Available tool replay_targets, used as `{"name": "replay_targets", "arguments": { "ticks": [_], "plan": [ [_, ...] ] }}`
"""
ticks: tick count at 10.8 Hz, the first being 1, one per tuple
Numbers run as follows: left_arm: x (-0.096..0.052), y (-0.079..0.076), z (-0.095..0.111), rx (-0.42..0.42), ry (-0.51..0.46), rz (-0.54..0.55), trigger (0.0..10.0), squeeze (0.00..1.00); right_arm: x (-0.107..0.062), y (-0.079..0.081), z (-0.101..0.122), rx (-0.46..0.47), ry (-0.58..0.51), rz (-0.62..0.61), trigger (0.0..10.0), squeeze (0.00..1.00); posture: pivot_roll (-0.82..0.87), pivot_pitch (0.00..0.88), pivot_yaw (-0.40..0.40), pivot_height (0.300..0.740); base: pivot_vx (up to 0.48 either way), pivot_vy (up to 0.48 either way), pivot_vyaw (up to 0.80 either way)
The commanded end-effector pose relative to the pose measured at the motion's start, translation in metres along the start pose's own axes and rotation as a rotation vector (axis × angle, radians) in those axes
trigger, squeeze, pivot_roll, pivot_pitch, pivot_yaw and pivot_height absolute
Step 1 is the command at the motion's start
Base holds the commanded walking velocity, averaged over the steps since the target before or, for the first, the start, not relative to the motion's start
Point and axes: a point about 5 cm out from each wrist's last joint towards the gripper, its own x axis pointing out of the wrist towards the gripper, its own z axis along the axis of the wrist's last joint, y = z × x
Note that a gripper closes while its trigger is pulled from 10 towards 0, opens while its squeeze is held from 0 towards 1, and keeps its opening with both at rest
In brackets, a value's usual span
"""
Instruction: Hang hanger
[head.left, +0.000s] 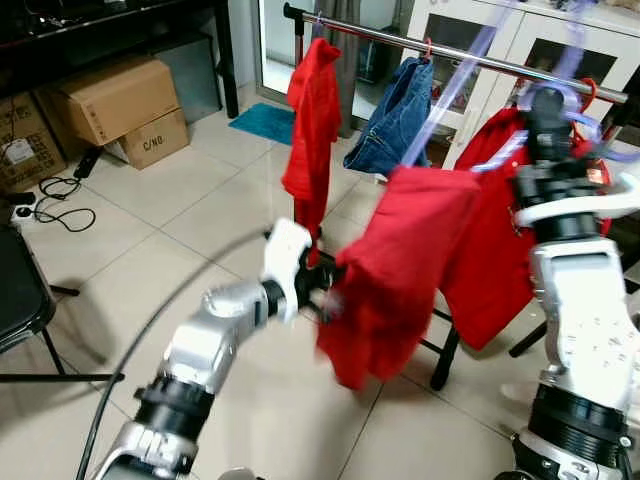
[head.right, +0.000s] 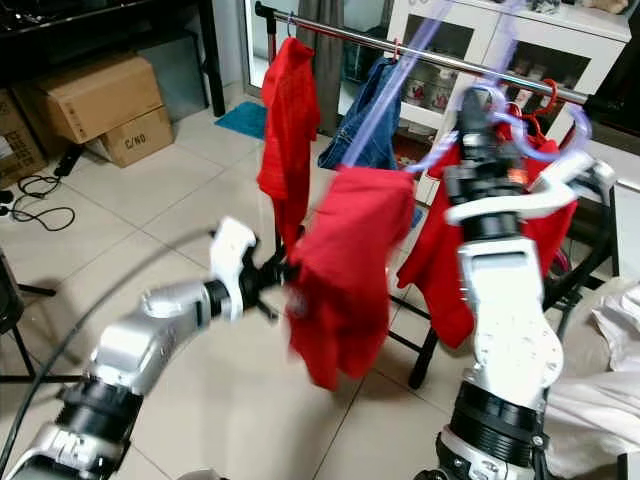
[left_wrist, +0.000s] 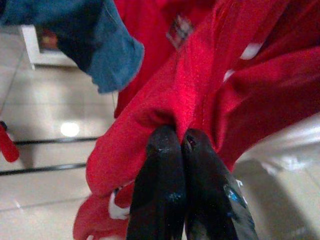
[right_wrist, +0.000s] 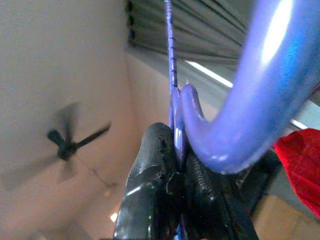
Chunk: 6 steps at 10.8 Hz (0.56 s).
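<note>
The purple hanger is held up just below the clothes rail near its right end, the right gripper pinched tight on its hook, while the left gripper is pressed together on a fold of the red shirt draped from it. The hanger looks light, stiff and smooth, best held at the hook; the shirt is soft and liable to slide. A cardboard box reads "C/NO".

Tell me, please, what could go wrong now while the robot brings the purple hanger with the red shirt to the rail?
1. The right gripper pinches the purple hanger only near its hook, so it might twist or slip out.
2. The left gripper is shut on the red shirt; pulling could drag it off the hanger.
3. The rail already carries clothes, so the hook could snag them.
</note>
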Motion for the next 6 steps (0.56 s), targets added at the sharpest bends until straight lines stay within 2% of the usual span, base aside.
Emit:
{"name": "replay_targets", "arguments": {
  "ticks": [1,2,3,4,5,6],
  "plan": [
    [0.0,0.0,-0.004,0.029,0.034,-0.001,0.0,0.0,0.005,0.007,0.007,0.001,-0.021,0.044,10.0,0.0,0.05,0.0,-0.028,0.74,0.0,0.0,0.0],
    [-0.002,-0.001,-0.003,0.03,0.02,-0.02,0.0,0.0,0.004,0.007,0.007,-0.051,0.006,0.041,10.0,0.0,0.05,0.0,-0.026,0.74,0.0,0.0,0.0],
    [-0.003,-0.002,-0.002,0.039,0.017,-0.029,0.0,0.0,0.004,0.006,0.008,-0.059,0.004,0.035,10.0,0.0,0.04,0.0,-0.025,0.74,0.0,0.0,0.0],
    [-0.013,-0.017,0.019,0.056,-0.11,-0.164,0.0,0.0,0.008,-0.001,0.01,-0.366,0.041,-0.058,10.0,0.0,0.04,0.0,-0.022,0.74,0.0,0.0,0.0],
    [-0.025,-0.034,0.061,-0.001,-0.337,-0.271,0.0,0.0,0.008,-0.003,-0.004,-0.637,0.184,-0.025,10.0,0.0,0.04,0.0,-0.025,0.74,0.0,0.0,0.0],
    [-0.031,-0.043,0.081,-0.01,-0.423,-0.328,0.0,0.0,0.006,-0.005,-0.01,-0.631,0.196,-0.035,10.0,0.0,0.05,0.0,-0.03,0.74,0.0,0.0,0.0]
  ]
}}
